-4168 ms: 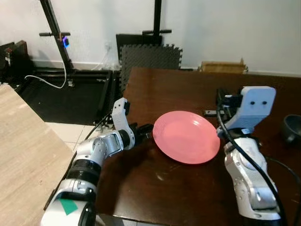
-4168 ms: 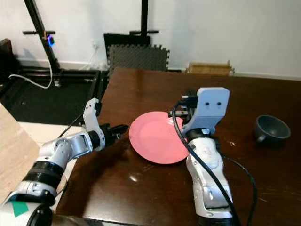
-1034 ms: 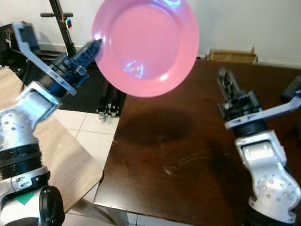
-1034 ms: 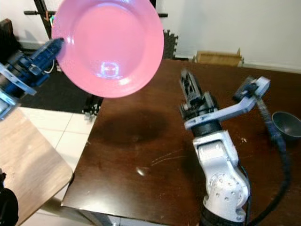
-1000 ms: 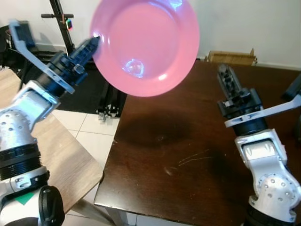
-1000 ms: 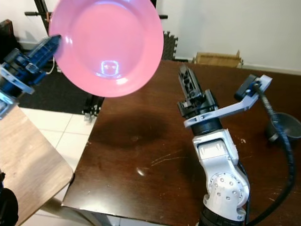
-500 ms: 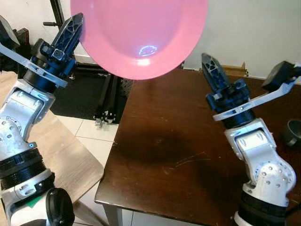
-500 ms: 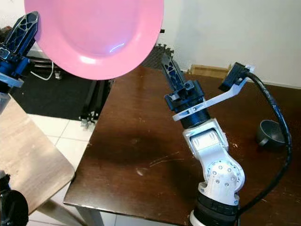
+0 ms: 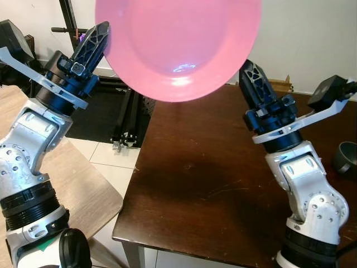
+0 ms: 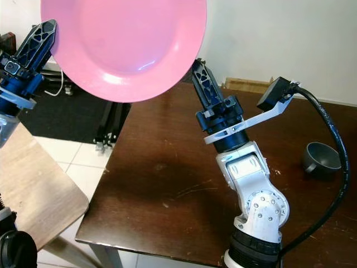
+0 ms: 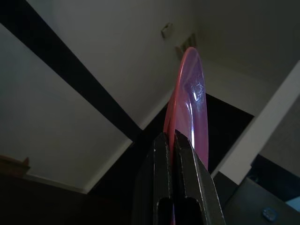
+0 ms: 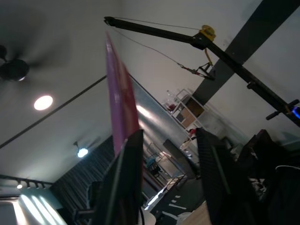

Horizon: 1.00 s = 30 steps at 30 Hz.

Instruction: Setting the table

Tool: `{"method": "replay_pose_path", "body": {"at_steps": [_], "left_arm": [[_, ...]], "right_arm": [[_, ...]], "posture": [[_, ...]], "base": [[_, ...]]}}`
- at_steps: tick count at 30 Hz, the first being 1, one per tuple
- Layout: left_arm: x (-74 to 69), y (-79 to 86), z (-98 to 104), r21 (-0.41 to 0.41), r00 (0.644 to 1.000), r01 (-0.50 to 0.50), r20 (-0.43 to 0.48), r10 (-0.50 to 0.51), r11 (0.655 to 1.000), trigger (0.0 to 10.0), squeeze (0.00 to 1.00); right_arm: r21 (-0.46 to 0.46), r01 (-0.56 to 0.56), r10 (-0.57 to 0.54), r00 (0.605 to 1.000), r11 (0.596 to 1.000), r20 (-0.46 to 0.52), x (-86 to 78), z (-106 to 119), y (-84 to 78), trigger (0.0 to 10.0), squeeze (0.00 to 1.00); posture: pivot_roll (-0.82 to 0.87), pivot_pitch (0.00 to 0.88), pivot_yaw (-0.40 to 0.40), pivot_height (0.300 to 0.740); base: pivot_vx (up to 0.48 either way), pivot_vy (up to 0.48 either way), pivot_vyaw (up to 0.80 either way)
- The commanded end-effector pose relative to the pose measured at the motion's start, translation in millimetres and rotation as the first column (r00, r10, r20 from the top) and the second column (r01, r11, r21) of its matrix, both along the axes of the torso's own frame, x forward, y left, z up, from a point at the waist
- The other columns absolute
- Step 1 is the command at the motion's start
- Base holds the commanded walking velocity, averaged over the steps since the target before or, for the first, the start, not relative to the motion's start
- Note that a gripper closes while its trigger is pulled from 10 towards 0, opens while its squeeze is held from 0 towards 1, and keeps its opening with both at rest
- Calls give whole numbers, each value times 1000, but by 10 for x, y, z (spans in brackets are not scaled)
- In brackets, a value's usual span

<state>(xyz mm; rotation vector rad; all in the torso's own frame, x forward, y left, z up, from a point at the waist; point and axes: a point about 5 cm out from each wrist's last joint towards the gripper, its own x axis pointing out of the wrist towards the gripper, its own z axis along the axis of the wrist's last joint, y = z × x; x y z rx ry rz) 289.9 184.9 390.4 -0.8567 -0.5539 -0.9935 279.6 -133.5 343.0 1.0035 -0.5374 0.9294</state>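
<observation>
Pink plate was held high above the table, pinched at its rim by the left gripper; right gripper was open, empty, beside the plate. A one-edge pinch could slip and the plate be dropped.

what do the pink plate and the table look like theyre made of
The pink plate, held up by the left hand, looks like glossy plastic or melamine: uniform colour, thin rim, sharp light reflections. It could be glazed ceramic. The table looks like dark stained wood with a semi-gloss finish, showing fine scratches and soft sheen.
</observation>
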Motion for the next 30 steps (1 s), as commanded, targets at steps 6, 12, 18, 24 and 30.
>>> {"method": "replay_pose_path", "body": {"at_steps": [6,12,18,24,30], "left_arm": [[-25,19,-11,-19,1000,0,-12,0,1000,10000,0],[-19,-42,-57,-12,999,15,-30,-16,1000,10000,0],[20,-192,-134,0,997,54,-64,-54,999,10000,0],[9,-331,-192,12,990,114,-89,-113,993,10000,0],[15,-325,-182,14,991,102,-89,-100,995,10000,0]], "right_arm": [[-18,-2,3,1000,1000,20,-46,-10,15,10000,714],[-43,-4,5,1000,999,29,-45,-8,53,10000,0],[-64,-11,13,999,998,42,-42,4,83,10000,0],[-54,-34,36,999,998,40,-43,5,154,9373,0],[-65,-15,17,999,998,31,-20,-3,161,0,0]], "posture": [[34,112,14,740],[33,113,16,740],[29,112,22,740],[32,111,24,740],[33,110,23,740]], "base": [[0,0,0],[0,0,0],[0,0,0],[0,0,0],[0,0,0]]}}
